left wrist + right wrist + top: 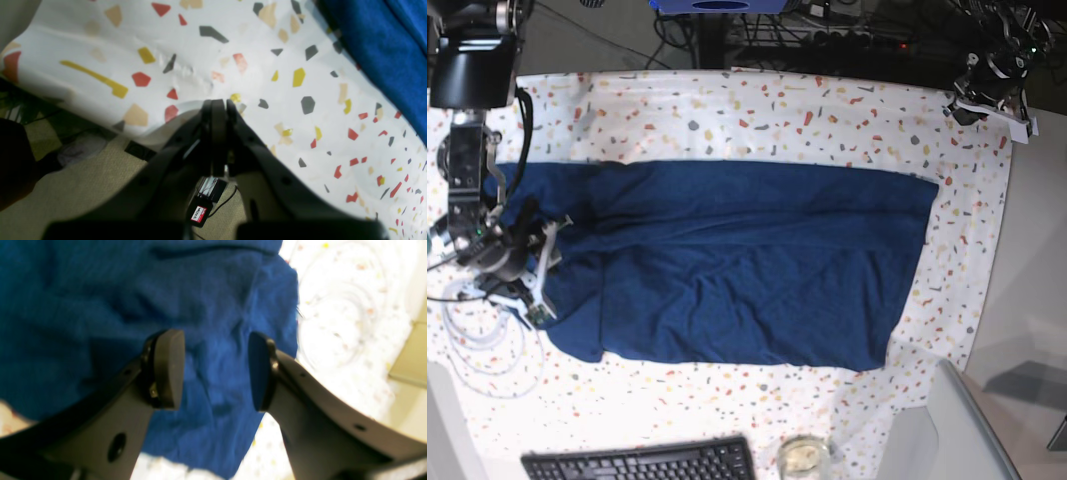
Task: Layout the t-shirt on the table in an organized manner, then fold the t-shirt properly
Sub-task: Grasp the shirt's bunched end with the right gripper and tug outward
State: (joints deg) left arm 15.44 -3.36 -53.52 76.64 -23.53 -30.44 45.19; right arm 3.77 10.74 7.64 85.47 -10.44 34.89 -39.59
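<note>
The dark navy t-shirt (747, 260) lies spread wide across the speckled table (757, 110), with wrinkles and a bunched left end. My right gripper (549, 275) hovers over that left end. In the right wrist view the right gripper (215, 370) is open, and the shirt fabric (100, 300) lies below the gap without being pinched. My left gripper (217, 103) is shut on nothing above the table's cloth (200, 60) near its edge, well away from the shirt (383, 50). In the base view the left arm (992, 85) sits at the far right corner.
A black keyboard (642, 465) and a small glass jar (802, 457) stand at the front edge. A coil of pale cable (482, 340) lies on the table by the right arm. Beyond the table's edge the floor (83, 186) shows, with a small black device (200, 211) on it.
</note>
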